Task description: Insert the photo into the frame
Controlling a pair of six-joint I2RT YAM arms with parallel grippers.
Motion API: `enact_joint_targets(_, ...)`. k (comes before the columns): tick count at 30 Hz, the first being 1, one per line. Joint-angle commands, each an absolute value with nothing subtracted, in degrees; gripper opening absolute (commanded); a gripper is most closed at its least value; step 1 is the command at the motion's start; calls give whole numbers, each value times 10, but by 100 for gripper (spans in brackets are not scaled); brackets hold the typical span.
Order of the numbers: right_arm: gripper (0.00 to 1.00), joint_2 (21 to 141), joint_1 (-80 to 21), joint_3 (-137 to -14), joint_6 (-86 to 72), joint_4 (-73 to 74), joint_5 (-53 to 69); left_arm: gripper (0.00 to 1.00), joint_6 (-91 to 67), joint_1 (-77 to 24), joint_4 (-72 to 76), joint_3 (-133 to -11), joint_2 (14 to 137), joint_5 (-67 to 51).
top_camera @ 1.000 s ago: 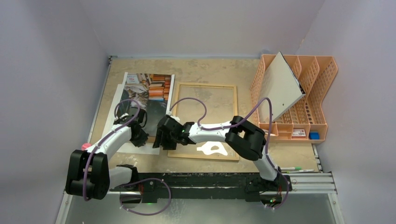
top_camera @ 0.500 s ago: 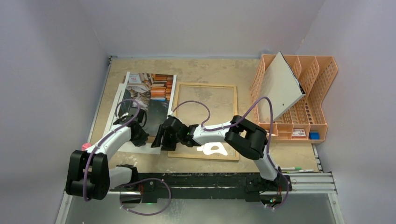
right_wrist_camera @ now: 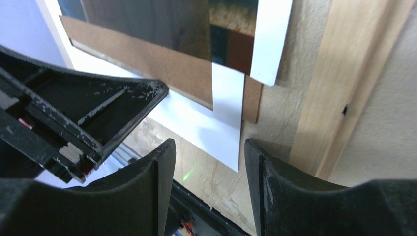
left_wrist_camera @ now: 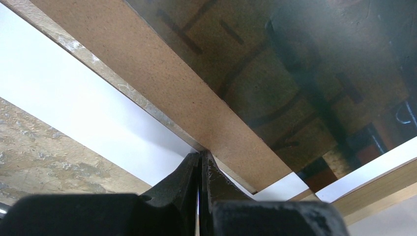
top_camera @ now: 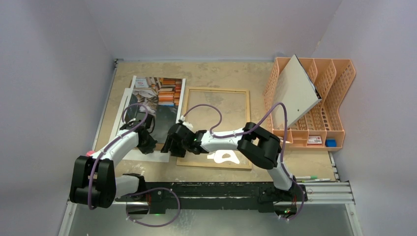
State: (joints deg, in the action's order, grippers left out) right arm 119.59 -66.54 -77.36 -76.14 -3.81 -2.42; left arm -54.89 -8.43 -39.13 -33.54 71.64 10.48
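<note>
Left wrist view: my left gripper (left_wrist_camera: pixel 200 157) clenched at brown board's (left_wrist_camera: pixel 172 83) edge, possibly pinching it; right gripper (right_wrist_camera: pixel 209 147) released.

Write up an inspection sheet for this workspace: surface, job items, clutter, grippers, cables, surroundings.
Surface: mottled beige table.
Job's things: the photo lies flat at the left on white sheets; the frame lies flat to its right, without the photo in it.
Clutter: orange file rack with a grey-white board leaning in it; pens; white cut-out piece at the frame's near end.
Grippers: left gripper shut at a brown board edge, grip unclear; right gripper open, empty.
Cables: purple cables loop along both arms.
Surroundings: plain pale walls.
</note>
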Motion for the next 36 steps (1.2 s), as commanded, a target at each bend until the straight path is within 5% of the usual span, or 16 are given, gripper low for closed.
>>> enact_joint_targets(1,56,1214,-667,-808,-774,46,-88,3,-564,-98,-382,-298,751,56)
enact_joint_targets(18,61,1205,-659,-700,-795,-185,36,2,-545,-98,-365,-296,792,14)
enact_joint_targets(36,55,1199,-650,-645,-741,-461,117,0,-531,-98,-362,-298,806,-11)
